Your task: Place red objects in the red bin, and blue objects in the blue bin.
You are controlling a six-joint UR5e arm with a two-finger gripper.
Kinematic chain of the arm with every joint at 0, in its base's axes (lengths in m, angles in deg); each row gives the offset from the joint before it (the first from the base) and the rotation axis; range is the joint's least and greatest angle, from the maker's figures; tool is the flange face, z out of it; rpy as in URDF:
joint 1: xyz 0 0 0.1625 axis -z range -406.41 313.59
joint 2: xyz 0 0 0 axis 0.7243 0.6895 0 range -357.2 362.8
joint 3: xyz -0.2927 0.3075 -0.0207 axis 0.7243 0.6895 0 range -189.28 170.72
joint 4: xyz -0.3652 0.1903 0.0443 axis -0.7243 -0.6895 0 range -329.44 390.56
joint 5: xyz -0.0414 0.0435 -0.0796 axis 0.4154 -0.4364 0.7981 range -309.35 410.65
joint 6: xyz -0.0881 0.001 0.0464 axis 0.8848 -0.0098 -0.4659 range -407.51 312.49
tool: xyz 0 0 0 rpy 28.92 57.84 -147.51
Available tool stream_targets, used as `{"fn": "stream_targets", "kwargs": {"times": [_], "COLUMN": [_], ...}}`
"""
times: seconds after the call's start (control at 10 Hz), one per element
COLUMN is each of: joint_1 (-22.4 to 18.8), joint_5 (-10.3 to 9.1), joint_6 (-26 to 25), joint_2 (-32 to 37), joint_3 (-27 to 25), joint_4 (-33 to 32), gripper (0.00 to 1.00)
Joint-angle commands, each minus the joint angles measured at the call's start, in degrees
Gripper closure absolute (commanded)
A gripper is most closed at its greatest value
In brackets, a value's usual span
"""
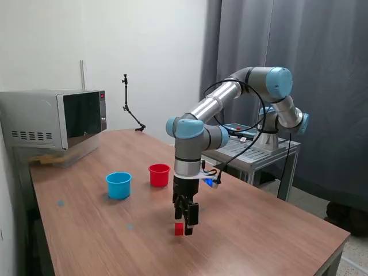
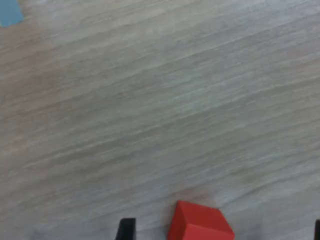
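One tiny red cube (image 1: 179,229) lies on the wooden table (image 1: 259,230). My gripper (image 1: 185,225) is down at the table with the cube (image 2: 200,222) between its spread fingers. In the wrist view one dark fingertip (image 2: 126,229) shows beside the cube and the other only at the picture's edge; the gripper (image 2: 221,232) is open. The red cup (image 1: 159,175) and the light blue cup (image 1: 119,185) stand upright side by side, behind the gripper toward the exterior view's left. No second red cube and no dark blue cubes are in view.
A microwave (image 1: 52,123) stands at the table's far corner on the exterior view's left. The arm's base sits on a metal stand (image 1: 259,150) beyond the table's far edge. Small light blue marks (image 1: 130,226) are on the tabletop; one shows in the wrist view (image 2: 10,12).
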Motion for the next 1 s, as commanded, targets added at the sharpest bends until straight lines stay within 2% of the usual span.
{"fn": "stream_targets", "kwargs": {"times": [0.0,0.9], "joint_1": [-0.05,0.04], "joint_5": [0.11,0.9], "joint_6": [-0.23,-0.23], "joint_2": [-0.01,-0.01], "joint_3": [0.1,0.54], "joint_4": [0.33,1.74], "gripper": [0.0,0.0]}}
